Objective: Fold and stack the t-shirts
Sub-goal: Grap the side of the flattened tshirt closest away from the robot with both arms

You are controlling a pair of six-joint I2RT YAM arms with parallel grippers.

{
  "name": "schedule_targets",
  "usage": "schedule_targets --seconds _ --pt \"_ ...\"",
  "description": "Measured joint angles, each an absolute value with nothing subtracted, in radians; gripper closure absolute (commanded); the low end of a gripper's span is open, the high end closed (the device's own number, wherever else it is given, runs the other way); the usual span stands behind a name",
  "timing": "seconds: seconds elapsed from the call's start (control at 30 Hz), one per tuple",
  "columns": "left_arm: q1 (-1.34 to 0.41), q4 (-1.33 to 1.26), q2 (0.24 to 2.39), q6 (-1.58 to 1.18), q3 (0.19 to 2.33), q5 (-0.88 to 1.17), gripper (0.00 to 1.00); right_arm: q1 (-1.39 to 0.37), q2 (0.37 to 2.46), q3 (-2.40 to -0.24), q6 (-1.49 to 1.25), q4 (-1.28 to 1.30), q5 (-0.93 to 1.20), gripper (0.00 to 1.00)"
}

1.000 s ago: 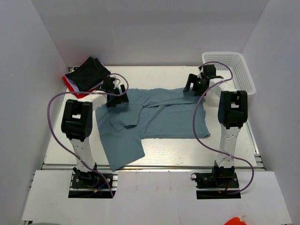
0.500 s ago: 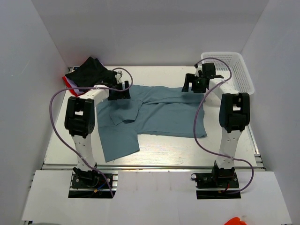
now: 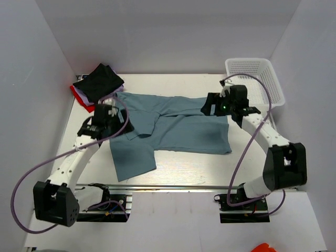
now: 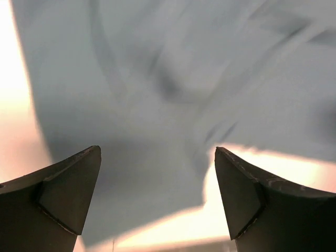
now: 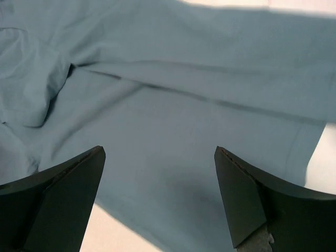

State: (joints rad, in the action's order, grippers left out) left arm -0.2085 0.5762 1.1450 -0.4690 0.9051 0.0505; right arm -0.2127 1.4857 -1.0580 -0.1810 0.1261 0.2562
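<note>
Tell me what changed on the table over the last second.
Both arms rose from low, stretched poses to raised, bent ones; the left gripper and right gripper drew slightly nearward over the blue-teal shirt, which slid a little away and leftward. Both grippers' fingers stayed open, holding nothing. The black-topped stack and white basket stayed put.

Pale table (image 3: pixel 189 164): blue shirt (image 3: pixel 181 128) spread across centre, left part folded over. Shirt pile (image 3: pixel 97 84), black uppermost, far-left corner. White basket (image 3: pixel 274 84), far-right corner.
</note>
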Motion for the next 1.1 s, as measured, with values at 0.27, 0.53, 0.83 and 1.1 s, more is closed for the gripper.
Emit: schedule_targets --seconds 0.27,0.53,0.83,1.1 --pt "-0.208 0.854 1.05 -0.626 0.648 0.117 0.0 -0.21 1.252 -0.827 -0.358 0.124 0.173 0.1" --pt "-0.208 0.992 1.025 -0.675 0.516 0.202 0.15 -0.209 1.2 -0.799 -0.413 0.138 0.091 0.1" --pt "-0.209 0.946 0.988 -0.767 0.496 0.168 0.38 -0.207 1.204 -0.787 -0.413 0.159 0.071 0.1" --pt "-0.21 0.894 1.098 -0.807 0.493 0.131 0.39 -0.204 1.232 -0.787 -0.408 0.18 0.074 0.1"
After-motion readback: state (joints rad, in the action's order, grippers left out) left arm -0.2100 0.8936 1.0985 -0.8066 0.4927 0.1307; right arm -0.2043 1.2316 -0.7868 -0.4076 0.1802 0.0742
